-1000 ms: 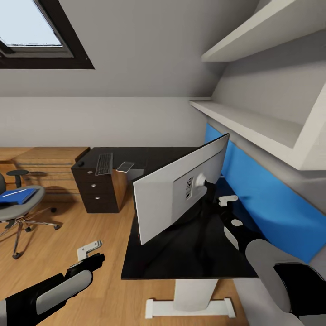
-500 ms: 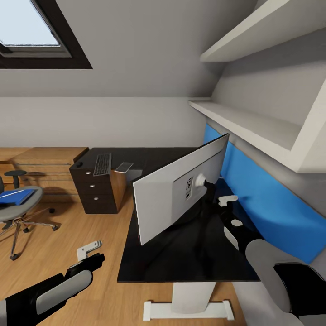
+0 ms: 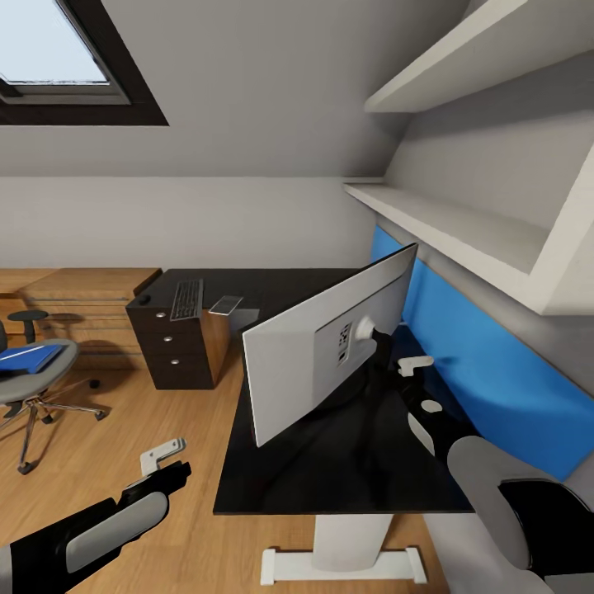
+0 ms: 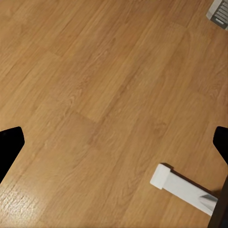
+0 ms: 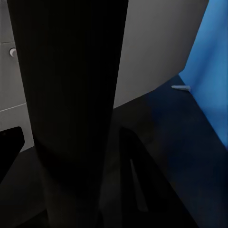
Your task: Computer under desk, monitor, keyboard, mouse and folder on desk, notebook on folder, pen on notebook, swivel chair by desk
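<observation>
The monitor [image 3: 322, 351] shows its white rear shell and stands tilted over the glossy black desk [image 3: 330, 474]. My right gripper [image 3: 386, 369] is shut on its dark neck [image 5: 71, 95], which lies between the fingers of the right gripper [image 5: 114, 142]. My left gripper [image 3: 165, 464] hangs open over the wooden floor, and the left gripper [image 4: 114, 142] has nothing in it. On the desk's far wing lie the keyboard [image 3: 187, 299], a small black mouse [image 3: 145, 299] and a thin grey notebook [image 3: 227, 304]. At the far left, the blue folder [image 3: 29, 358] rests on the swivel chair [image 3: 41, 375].
Dark drawers [image 3: 177, 351] with silver knobs sit under the far wing. The desk's white foot [image 3: 342, 563] [image 4: 183, 187] stands on the floor near my left arm. A blue wall panel [image 3: 495, 371] and white shelves [image 3: 462, 231] run along the right. A low wooden shelving unit [image 3: 91, 289] stands behind the chair.
Between one second and half a second ago the view shifted slightly; the desk edge slid a little left while the monitor stayed with my right gripper. Nothing has changed since.
</observation>
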Available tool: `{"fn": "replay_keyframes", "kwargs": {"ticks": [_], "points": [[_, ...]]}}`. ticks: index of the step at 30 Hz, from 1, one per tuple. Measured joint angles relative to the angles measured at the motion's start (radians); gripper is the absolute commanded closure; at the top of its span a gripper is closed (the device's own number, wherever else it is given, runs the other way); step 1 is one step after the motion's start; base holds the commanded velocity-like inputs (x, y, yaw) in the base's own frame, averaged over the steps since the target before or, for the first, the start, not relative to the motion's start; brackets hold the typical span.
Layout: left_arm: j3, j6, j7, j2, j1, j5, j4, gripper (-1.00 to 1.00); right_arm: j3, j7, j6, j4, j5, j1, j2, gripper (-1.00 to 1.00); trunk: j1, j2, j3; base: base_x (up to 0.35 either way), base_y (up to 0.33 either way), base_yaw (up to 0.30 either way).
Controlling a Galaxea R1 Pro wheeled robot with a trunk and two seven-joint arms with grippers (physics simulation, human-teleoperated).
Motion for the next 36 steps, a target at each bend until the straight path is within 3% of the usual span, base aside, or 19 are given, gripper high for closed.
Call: {"fn": "replay_keyframes", "kwargs": {"ticks": [29,36], "points": [[0.002,0.000,0.001,0.004,0.000,0.000,0.000,-1.00,-0.003,-0.005,0.007,-0.002,0.002,0.000,0.001,1.00,0.000,0.000,0.000,0.055,-0.023,0.000],[0.001,0.000,0.002,0.003,0.000,0.000,0.000,-1.00,-0.008,-0.041,0.007,0.000,-0.001,0.000,0.001,1.00,0.000,0.000,0.000,0.023,-0.021,0.000]]}}
